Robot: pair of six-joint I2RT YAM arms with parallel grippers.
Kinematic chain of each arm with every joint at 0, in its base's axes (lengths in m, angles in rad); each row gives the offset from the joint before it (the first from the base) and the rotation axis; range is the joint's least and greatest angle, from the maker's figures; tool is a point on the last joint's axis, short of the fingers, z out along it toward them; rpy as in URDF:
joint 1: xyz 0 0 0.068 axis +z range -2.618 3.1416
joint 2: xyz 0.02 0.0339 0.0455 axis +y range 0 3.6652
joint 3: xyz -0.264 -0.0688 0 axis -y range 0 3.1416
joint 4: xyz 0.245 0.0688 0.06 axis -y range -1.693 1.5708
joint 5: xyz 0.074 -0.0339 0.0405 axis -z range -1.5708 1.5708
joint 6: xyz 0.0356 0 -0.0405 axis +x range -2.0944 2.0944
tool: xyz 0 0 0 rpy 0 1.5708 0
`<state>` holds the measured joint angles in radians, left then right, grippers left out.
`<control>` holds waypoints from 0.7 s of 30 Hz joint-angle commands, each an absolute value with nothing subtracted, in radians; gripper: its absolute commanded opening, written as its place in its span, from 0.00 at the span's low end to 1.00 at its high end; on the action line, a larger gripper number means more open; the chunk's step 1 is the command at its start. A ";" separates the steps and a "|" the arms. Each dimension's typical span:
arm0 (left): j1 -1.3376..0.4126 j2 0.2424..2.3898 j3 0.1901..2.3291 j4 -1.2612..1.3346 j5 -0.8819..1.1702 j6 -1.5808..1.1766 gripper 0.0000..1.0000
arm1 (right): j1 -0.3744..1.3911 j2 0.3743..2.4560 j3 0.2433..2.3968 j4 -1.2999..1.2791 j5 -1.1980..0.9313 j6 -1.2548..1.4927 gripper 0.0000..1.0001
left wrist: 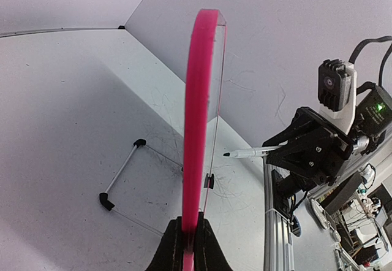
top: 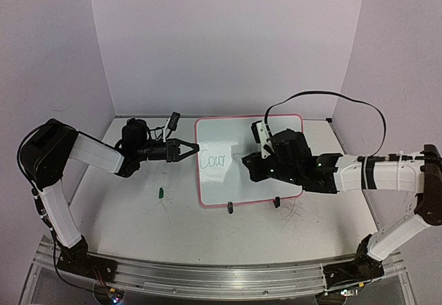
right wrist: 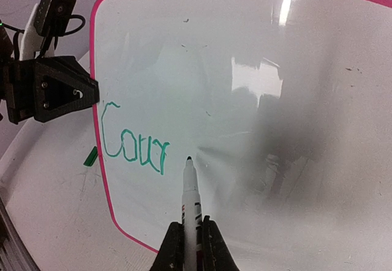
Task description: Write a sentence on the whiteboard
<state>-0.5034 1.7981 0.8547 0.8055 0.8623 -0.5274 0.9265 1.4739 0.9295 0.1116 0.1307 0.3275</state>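
Observation:
The whiteboard (top: 266,136), white with a pink-red frame, stands tilted on its wire stand at the table's middle. Green writing (top: 213,159) on its left part reads "Cour"; it also shows in the right wrist view (right wrist: 133,147). My left gripper (top: 188,149) is shut on the board's left frame edge (left wrist: 197,130), seen edge-on in the left wrist view. My right gripper (top: 250,160) is shut on a white marker (right wrist: 191,197). The marker's dark tip points at the board just right of the "r", at or very near the surface. The marker also shows in the left wrist view (left wrist: 248,153).
A small green marker cap (top: 159,193) lies on the table left of the board. Two black clips (top: 230,208) hold the board's lower edge. The wire stand (left wrist: 119,179) reaches behind the board. Purple walls close in the back and sides.

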 commanded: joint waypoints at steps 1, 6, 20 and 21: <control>-0.523 1.764 0.865 0.823 0.906 -0.534 0.00 | 0.917 1.493 0.947 0.147 0.072 0.326 0.00; -0.522 1.763 0.866 0.823 0.908 -0.534 0.00 | 0.916 1.507 0.952 0.167 0.093 0.318 0.00; -0.522 1.762 0.865 0.823 0.909 -0.534 0.00 | 0.916 1.533 0.973 0.178 0.136 0.326 0.00; -0.522 1.761 0.865 0.823 0.910 -0.534 0.00 | 0.916 1.536 0.976 0.178 0.138 0.326 0.00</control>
